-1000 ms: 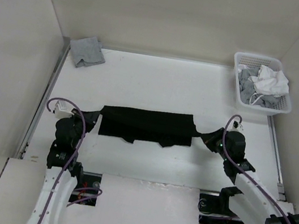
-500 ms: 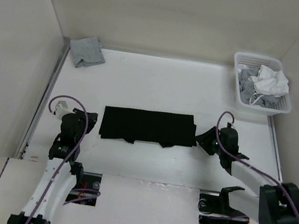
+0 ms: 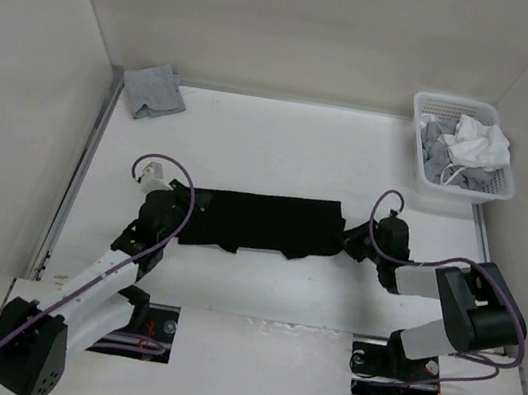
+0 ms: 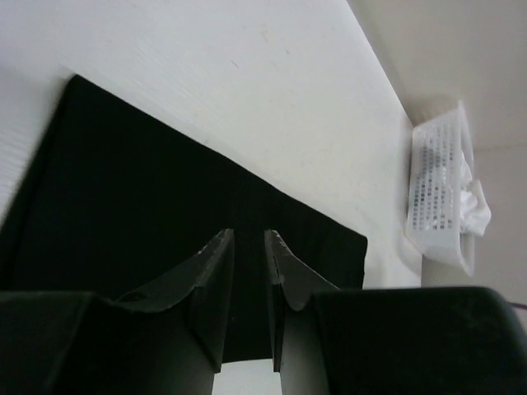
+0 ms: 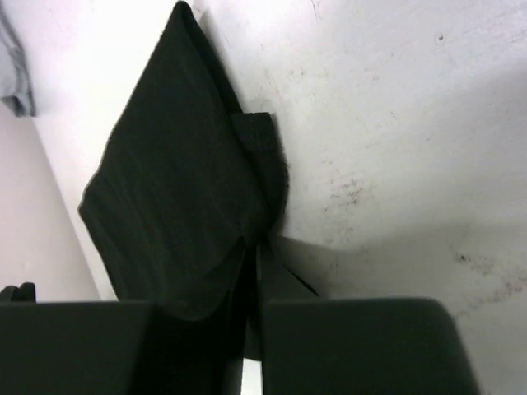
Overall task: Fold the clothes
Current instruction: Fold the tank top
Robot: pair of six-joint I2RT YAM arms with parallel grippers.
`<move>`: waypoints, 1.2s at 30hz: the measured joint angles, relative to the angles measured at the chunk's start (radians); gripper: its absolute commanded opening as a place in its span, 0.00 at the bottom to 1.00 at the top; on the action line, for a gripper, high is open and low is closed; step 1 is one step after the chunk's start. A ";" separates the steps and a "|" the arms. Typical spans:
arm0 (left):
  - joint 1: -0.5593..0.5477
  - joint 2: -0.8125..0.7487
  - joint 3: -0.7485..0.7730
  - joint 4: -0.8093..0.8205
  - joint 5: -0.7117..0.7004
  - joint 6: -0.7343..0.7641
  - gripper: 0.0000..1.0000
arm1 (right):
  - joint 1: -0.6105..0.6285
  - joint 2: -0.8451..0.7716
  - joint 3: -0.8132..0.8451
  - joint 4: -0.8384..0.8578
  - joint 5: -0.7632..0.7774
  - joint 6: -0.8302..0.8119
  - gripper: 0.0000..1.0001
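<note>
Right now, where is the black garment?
Top view: the black garment lies flat, centred on the table, left end under the left gripper, right end at the right gripper.

The clothes [image 3: 265, 220] lie between the left gripper [image 3: 186, 215] and right gripper [image 3: 350, 240], the basket [image 3: 463, 189] (garments [image 3: 476, 142] inside) beyond the right one.

No text, label, brand or number can be read in any view. Nothing legible is seen on the black garment [image 3: 260, 219], the white basket [image 3: 497, 188] far right or the grey cloth [image 3: 154, 90] far left.
</note>
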 measured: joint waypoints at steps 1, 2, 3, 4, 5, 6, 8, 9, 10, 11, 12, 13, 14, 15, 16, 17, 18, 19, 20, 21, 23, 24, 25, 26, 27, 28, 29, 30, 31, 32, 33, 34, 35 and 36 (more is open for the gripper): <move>-0.026 0.023 0.005 0.024 -0.007 0.003 0.20 | 0.000 0.003 -0.014 0.030 0.001 0.016 0.03; -0.055 0.047 0.008 0.050 -0.018 0.006 0.20 | -0.001 0.000 -0.031 0.061 0.001 0.030 0.02; -0.084 0.074 0.011 0.072 -0.025 0.008 0.20 | -0.005 -0.010 -0.046 0.081 0.001 0.039 0.01; -0.112 0.100 0.013 0.094 -0.032 0.009 0.20 | -0.010 -0.027 -0.061 0.091 0.001 0.045 0.01; -0.145 0.132 0.015 0.116 -0.043 0.011 0.20 | -0.017 -0.060 -0.079 0.095 0.002 0.052 0.01; -0.176 0.166 0.018 0.137 -0.049 0.011 0.20 | -0.026 -0.101 -0.095 0.095 0.003 0.056 0.01; -0.235 0.235 0.027 0.180 -0.062 0.011 0.20 | -0.047 -0.225 -0.124 0.068 0.010 0.056 0.01; -0.265 0.274 0.035 0.202 -0.068 0.011 0.20 | -0.056 -0.303 -0.129 0.038 0.019 0.050 0.01; -0.292 0.311 0.044 0.224 -0.071 0.011 0.21 | -0.061 -0.390 -0.128 -0.005 0.034 0.037 0.02; -0.313 0.342 0.055 0.239 -0.073 0.011 0.21 | -0.061 -0.465 -0.124 -0.046 0.050 0.020 0.02; -0.334 0.373 0.067 0.256 -0.073 0.010 0.21 | -0.062 -0.543 -0.112 -0.104 0.069 -0.002 0.03; -0.351 0.399 0.080 0.271 -0.073 0.011 0.21 | -0.060 -0.616 -0.090 -0.170 0.090 -0.032 0.03; -0.364 0.416 0.093 0.282 -0.072 0.011 0.21 | -0.055 -0.666 -0.063 -0.225 0.111 -0.061 0.03; -0.372 0.428 0.106 0.292 -0.072 0.011 0.21 | -0.045 -0.705 -0.024 -0.285 0.138 -0.094 0.03; -0.375 0.433 0.117 0.299 -0.072 0.011 0.21 | -0.031 -0.724 0.015 -0.331 0.159 -0.125 0.03; -0.375 0.433 0.126 0.307 -0.072 0.011 0.21 | -0.010 -0.728 0.062 -0.375 0.179 -0.158 0.03; -0.374 0.430 0.132 0.320 -0.072 0.011 0.21 | 0.017 -0.722 0.110 -0.411 0.198 -0.190 0.03; -0.372 0.427 0.137 0.329 -0.072 0.011 0.22 | 0.044 -0.705 0.154 -0.435 0.212 -0.217 0.03; -0.366 0.420 0.138 0.335 -0.071 0.011 0.22 | 0.077 -0.676 0.200 -0.457 0.231 -0.246 0.03; -0.360 0.408 0.138 0.334 -0.071 0.011 0.22 | 0.110 -0.646 0.237 -0.471 0.244 -0.268 0.03; -0.341 0.369 0.137 0.331 -0.071 0.011 0.23 | 0.191 -0.562 0.313 -0.497 0.276 -0.313 0.03; -0.329 0.346 0.134 0.327 -0.072 0.011 0.23 | 0.236 -0.513 0.350 -0.510 0.292 -0.335 0.03; -0.315 0.316 0.129 0.323 -0.072 0.011 0.23 | 0.275 -0.468 0.380 -0.522 0.305 -0.353 0.03; -0.299 0.285 0.123 0.319 -0.072 0.011 0.24 | 0.320 -0.418 0.415 -0.539 0.321 -0.372 0.03; -0.283 0.252 0.114 0.315 -0.071 0.011 0.25 | 0.360 -0.362 0.454 -0.558 0.335 -0.388 0.04; -0.269 0.224 0.106 0.310 -0.072 0.011 0.26 | 0.393 -0.310 0.491 -0.572 0.346 -0.402 0.04; -0.250 0.194 0.097 0.303 -0.072 0.011 0.27 | 0.422 -0.257 0.529 -0.586 0.354 -0.414 0.05; -0.232 0.168 0.086 0.297 -0.070 0.011 0.29 | 0.453 -0.194 0.576 -0.602 0.362 -0.422 0.07; -0.214 0.143 0.076 0.286 -0.068 0.011 0.31 | 0.480 -0.128 0.624 -0.613 0.368 -0.429 0.10; -0.197 0.125 0.067 0.277 -0.066 0.011 0.31 | 0.504 -0.063 0.669 -0.624 0.374 -0.433 0.14; -0.179 0.106 0.059 0.265 -0.063 0.011 0.31 | 0.525 0.000 0.710 -0.630 0.377 -0.434 0.14; -0.159 0.090 0.050 0.253 -0.059 0.011 0.31 | 0.547 0.067 0.752 -0.635 0.381 -0.434 0.17; -0.139 0.074 0.043 0.240 -0.054 0.011 0.32 | 0.568 0.126 0.788 -0.637 0.382 -0.431 0.25; -0.121 0.060 0.038 0.229 -0.048 0.011 0.32 | 0.590 0.187 0.825 -0.642 0.381 -0.426 0.32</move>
